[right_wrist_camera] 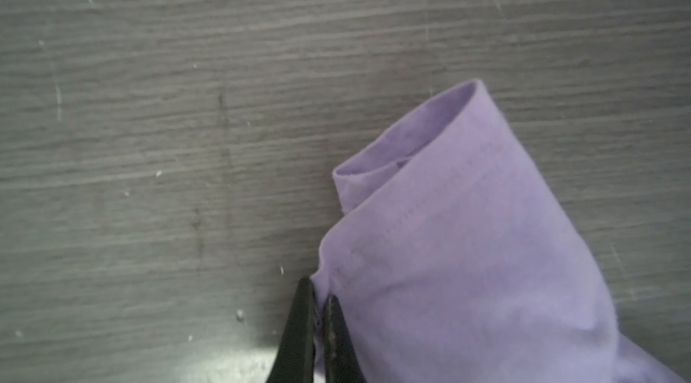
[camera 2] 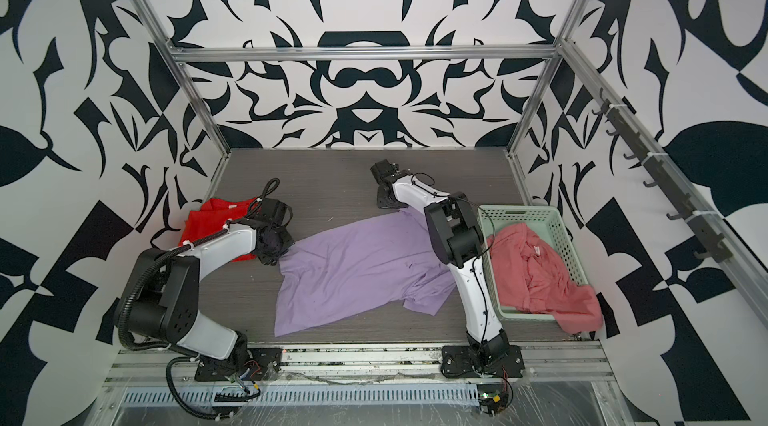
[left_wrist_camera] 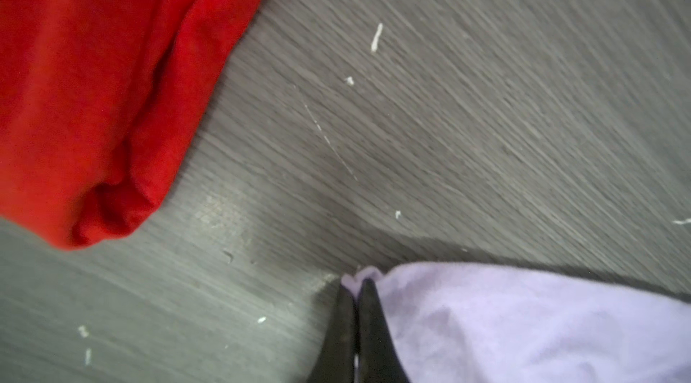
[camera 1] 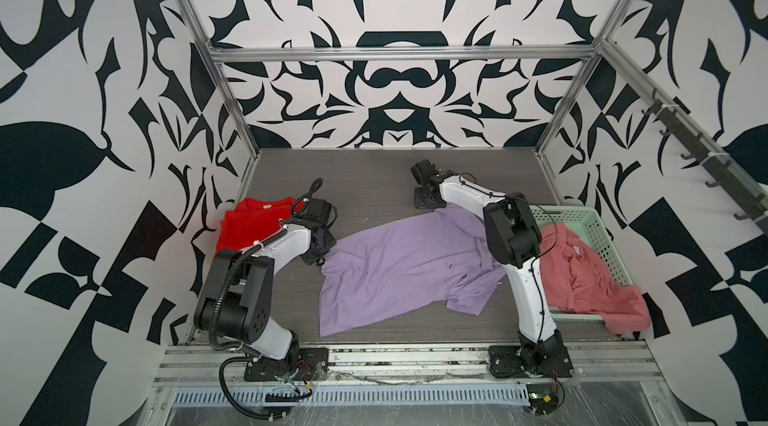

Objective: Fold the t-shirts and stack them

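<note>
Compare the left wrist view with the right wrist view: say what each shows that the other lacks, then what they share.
Only the left wrist view: the red shirt, lying apart from the lilac shirt, and the left gripper pinching a bunched edge of the lilac one. Only the right wrist view: the right gripper shut on the lilac cloth beside its open hemmed sleeve. Both: the lilac shirt, the grey wood-grain table, and a gripper closed on that shirt.

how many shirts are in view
3: the lilac shirt spread in the middle, the red shirt at far left, the pink shirt draped over the basket at right. Others may hide beneath it.
</note>
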You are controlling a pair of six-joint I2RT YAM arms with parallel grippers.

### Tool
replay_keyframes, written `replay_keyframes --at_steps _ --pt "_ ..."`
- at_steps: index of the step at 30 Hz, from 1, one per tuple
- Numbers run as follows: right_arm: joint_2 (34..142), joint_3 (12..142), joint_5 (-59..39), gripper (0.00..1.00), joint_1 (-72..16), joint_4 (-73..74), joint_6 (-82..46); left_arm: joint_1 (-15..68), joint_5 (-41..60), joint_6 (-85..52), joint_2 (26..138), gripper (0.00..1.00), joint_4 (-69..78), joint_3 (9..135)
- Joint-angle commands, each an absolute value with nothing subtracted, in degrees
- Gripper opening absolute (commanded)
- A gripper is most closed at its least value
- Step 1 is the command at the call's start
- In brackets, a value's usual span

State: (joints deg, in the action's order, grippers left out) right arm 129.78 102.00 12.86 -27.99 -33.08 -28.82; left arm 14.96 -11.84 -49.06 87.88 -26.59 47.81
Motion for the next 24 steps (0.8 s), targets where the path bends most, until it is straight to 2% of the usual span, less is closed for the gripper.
replay_keyframes --at_steps 1,9,16,20,24 --pt "120.0 103.0 13.0 0.00 -27.2 -35.2 -25.6 15.0 -11.9 -46.4 83.8 0.00 -30.0 52.4" --pt "100.8 107.1 24.7 0.00 -26.0 -40.4 -15.7 12.5 -13.1 -36.8 70.7 0.00 -33.1 65.1" --pt "84.9 113.0 34.9 0.00 -26.0 -35.7 -4.5 10.4 -14.0 -26.9 62.8 0.00 -33.1 78.6" --pt "78.7 118.3 35.3 0.00 -26.1 -29.1 1.3 10.4 -14.4 -21.8 60.2 0.00 -31.1 86.7" --pt "75.2 124.6 30.4 0.00 -26.4 -23.9 4.3 10.4 -12.7 -19.0 57.3 0.00 -25.9 92.9"
